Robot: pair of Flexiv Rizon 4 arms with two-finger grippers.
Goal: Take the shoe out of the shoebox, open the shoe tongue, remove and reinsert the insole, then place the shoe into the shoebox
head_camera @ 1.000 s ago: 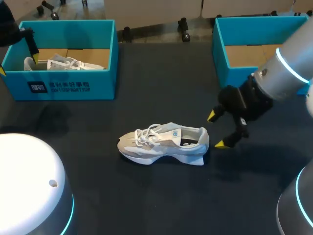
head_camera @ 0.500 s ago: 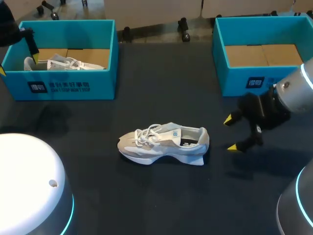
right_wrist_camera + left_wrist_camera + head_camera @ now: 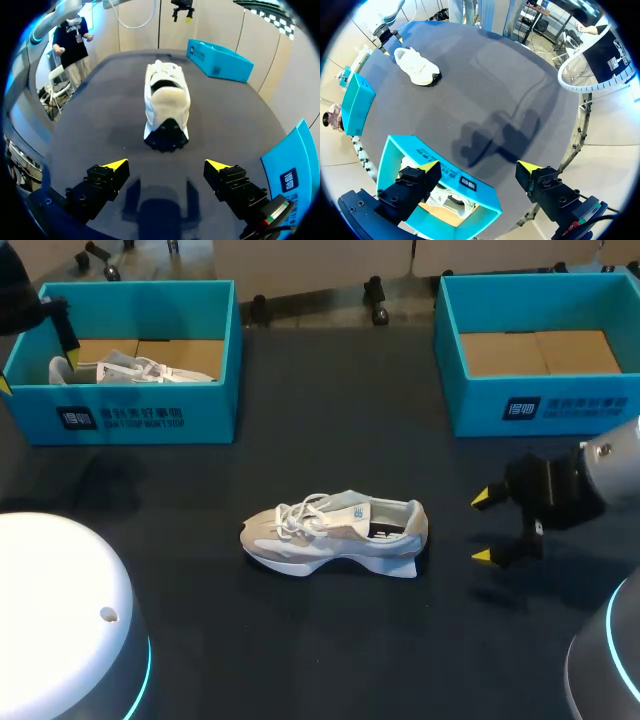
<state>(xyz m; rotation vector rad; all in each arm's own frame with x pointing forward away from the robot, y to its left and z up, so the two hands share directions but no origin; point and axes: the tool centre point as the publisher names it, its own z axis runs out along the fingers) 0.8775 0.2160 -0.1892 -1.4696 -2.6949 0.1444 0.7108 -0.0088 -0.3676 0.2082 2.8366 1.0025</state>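
With the shoe [image 3: 335, 532] upright on the table [image 3: 330, 390], heel toward the open, empty right gripper [image 3: 481, 527], pinch the heel first; then bring the open left gripper [image 3: 480, 166] from over the box [image 3: 455, 177] to lift the tongue [image 3: 350, 508].

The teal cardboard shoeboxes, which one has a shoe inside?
The left-hand teal shoebox in the head view: a white lace-up sneaker lies inside it. The right-hand teal shoebox shows only its bare brown floor.
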